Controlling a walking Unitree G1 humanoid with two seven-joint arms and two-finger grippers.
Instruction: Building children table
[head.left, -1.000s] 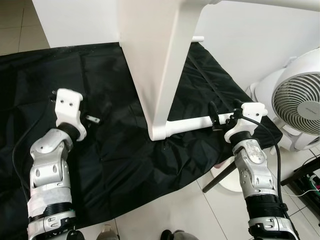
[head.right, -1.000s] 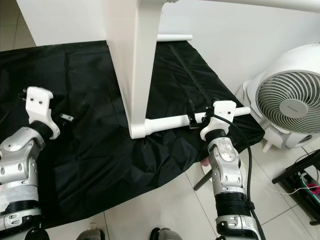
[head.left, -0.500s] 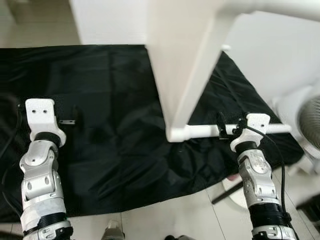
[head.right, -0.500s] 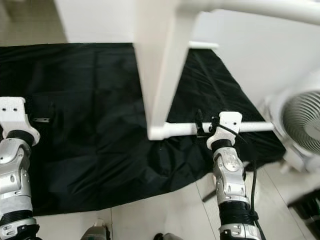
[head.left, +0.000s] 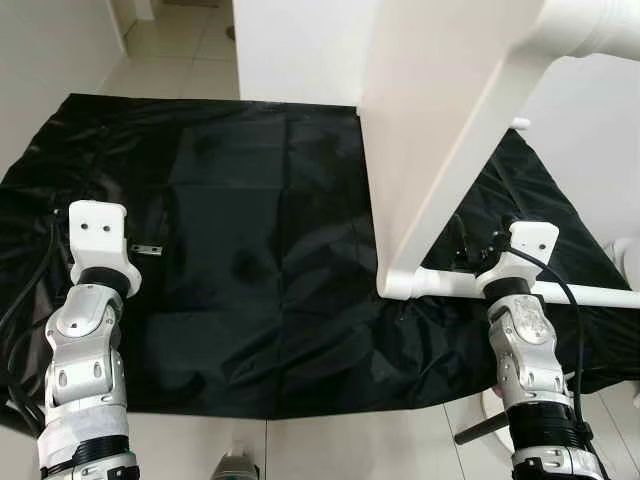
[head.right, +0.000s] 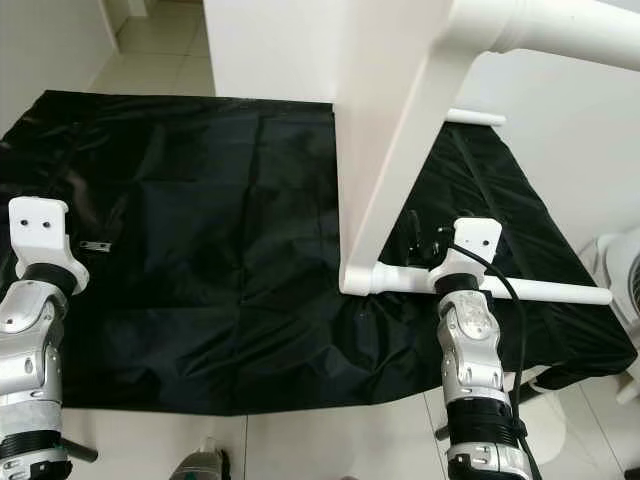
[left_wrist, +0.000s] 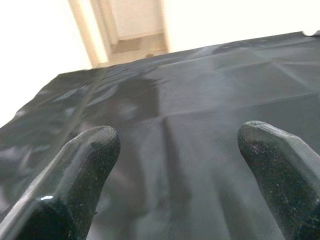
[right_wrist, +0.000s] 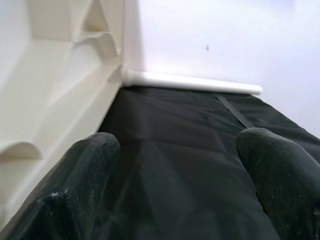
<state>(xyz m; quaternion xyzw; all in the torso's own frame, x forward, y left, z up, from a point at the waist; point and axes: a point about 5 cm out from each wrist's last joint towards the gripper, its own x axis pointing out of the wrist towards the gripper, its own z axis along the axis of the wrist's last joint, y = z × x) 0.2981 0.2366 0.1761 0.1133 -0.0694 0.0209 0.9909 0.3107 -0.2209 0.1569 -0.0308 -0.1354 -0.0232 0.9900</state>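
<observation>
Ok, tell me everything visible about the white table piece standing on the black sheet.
The white table piece looks like smooth moulded plastic: a broad flat panel standing on edge on the black sheet, with round white legs jutting sideways from its lower corners and another tube at the top. The right wrist view shows ribbing on its inner face. The right gripper, fingers open, is at the near leg; contact is unclear.

Smooth white plastic, faintly satin, on the table panel (head.left: 430, 120) and its round leg (head.right: 520, 290). Thin black cloth (head.left: 260, 250), creased, with a dull sheen. Glossy pale tiles on the floor (head.left: 350, 450). Matt, finely speckled black fingers (left_wrist: 85, 165).
</observation>
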